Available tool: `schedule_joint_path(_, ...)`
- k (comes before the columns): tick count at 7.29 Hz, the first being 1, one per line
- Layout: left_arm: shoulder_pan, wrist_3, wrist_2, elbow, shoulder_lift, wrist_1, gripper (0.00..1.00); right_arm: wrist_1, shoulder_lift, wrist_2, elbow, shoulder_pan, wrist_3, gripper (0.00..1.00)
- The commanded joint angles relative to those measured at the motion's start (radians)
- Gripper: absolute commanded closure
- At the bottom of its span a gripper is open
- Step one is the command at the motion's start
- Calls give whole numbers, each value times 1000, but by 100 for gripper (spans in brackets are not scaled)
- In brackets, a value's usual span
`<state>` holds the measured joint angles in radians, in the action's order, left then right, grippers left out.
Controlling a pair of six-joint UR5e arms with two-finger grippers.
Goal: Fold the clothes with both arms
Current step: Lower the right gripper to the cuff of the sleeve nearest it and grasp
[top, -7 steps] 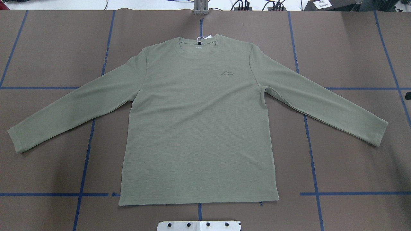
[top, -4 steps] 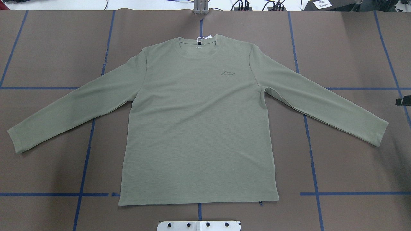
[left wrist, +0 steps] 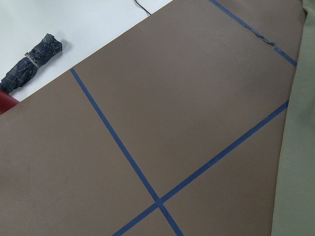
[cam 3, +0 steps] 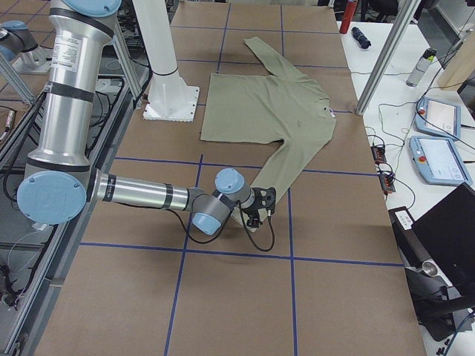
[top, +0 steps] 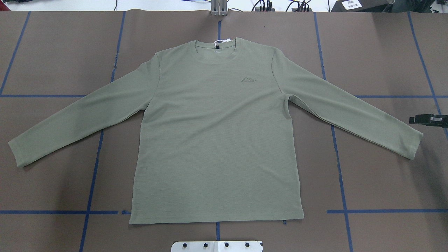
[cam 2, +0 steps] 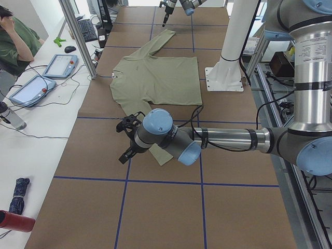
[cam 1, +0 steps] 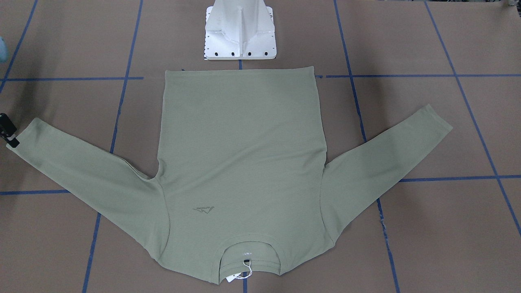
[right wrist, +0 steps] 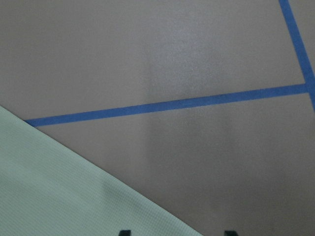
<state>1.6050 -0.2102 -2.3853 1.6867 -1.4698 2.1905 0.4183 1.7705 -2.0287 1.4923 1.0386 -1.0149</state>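
Observation:
The sage-green long-sleeved shirt (top: pixel 217 140) lies flat and face up on the brown table, sleeves spread, neck and white hang tag (cam 1: pixel 236 277) on the far side. My right gripper (top: pixel 415 120) comes in low from the right edge, just beyond the right sleeve's cuff (top: pixel 414 147). It also shows in the front view (cam 1: pixel 9 132). In the right wrist view its fingertips (right wrist: pixel 124 232) stand apart over the sleeve's edge, open and empty. My left gripper (cam 2: pixel 127 140) shows only in the left exterior view, next to the left cuff (cam 2: pixel 163 155). I cannot tell whether it is open or shut.
The white pedestal base (cam 1: pixel 240 34) stands at the shirt's hem side. Blue tape lines cross the table. A folded umbrella (left wrist: pixel 32 64) lies on the white side table. Tablets (cam 2: pixel 59 65) and an operator (cam 2: pixel 15 36) are beside it.
My right gripper has moved further in from the right edge of the overhead view, leftward and down toward the right cuff. The shirt has not moved.

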Motion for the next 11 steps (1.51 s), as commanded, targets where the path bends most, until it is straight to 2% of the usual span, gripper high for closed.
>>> schedule_joint_path(1,1,0,0,1,-1,0,0,-91,-5,5,-76,-12,-10,29)
schedule_joint_path(9,0,0,0,-1,-1,0,0,-95,-3,18,-109,-41,-8,30)
schedule_joint_path(11,0,0,0,-1,-1,0,0,-95,-5,28,-109,-46,-8,54)
